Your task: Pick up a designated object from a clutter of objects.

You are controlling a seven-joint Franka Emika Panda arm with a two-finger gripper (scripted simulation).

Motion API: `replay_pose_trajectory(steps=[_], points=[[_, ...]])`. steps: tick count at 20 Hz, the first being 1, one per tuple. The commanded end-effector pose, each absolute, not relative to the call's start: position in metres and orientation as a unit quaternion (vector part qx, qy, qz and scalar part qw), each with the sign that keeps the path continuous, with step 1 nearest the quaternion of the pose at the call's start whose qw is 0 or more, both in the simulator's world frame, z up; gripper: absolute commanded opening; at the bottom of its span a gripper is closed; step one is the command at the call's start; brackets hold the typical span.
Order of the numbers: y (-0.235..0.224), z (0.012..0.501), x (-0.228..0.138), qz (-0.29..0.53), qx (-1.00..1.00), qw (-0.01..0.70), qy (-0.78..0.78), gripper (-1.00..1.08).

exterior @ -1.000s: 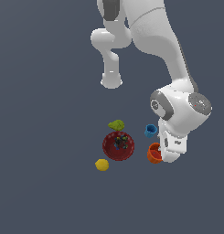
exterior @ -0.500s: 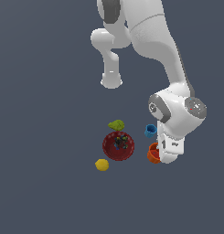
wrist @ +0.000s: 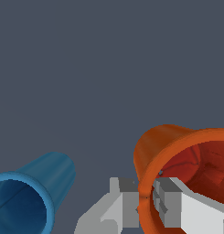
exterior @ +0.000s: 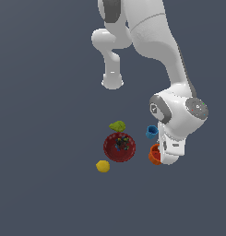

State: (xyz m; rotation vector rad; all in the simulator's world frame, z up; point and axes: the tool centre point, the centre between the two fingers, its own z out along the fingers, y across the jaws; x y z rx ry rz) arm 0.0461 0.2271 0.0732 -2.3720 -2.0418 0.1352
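Orange and tapered, with a darker red-brown inside, the cup [wrist: 177, 160] you want lies on the grey floor [exterior: 45, 184] at the exterior view's right edge of the clutter, half hidden there under the white arm's hand. Look at your wrist view: the gripper [wrist: 141, 201] straddles the cup's rim, one grey finger [wrist: 120, 201] outside the wall and the other inside the mouth, both close against the thin wall, so the claw is nearly closed on that rim. Whether the cup is off the floor you cannot tell. Just beside it lies the smaller blue cup [wrist: 29, 194], apart from the orange one. In the exterior view the wide dark red bowl [exterior: 119, 146] sits near the cup, with the green leaf-like piece [exterior: 117, 125] at its far edge and the yellow ball-like fruit [exterior: 103, 166] near its other side.
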Motion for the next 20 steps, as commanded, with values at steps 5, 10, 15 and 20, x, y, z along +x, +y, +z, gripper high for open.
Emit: replay_pose_trajectory(steps=[5,10,15,20], points=[[0.208,0.091,0.048,0.043,-0.757,0.004,-0.652,-1.00],[0.176,0.119,0.049,0.043,-0.757,0.004,-0.652,-1.00],[0.131,0.159,0.052,0.043,-0.757,0.004,-0.652,-1.00],[0.083,0.203,0.054,0.042,-0.757,0.005,-0.652,-1.00]])
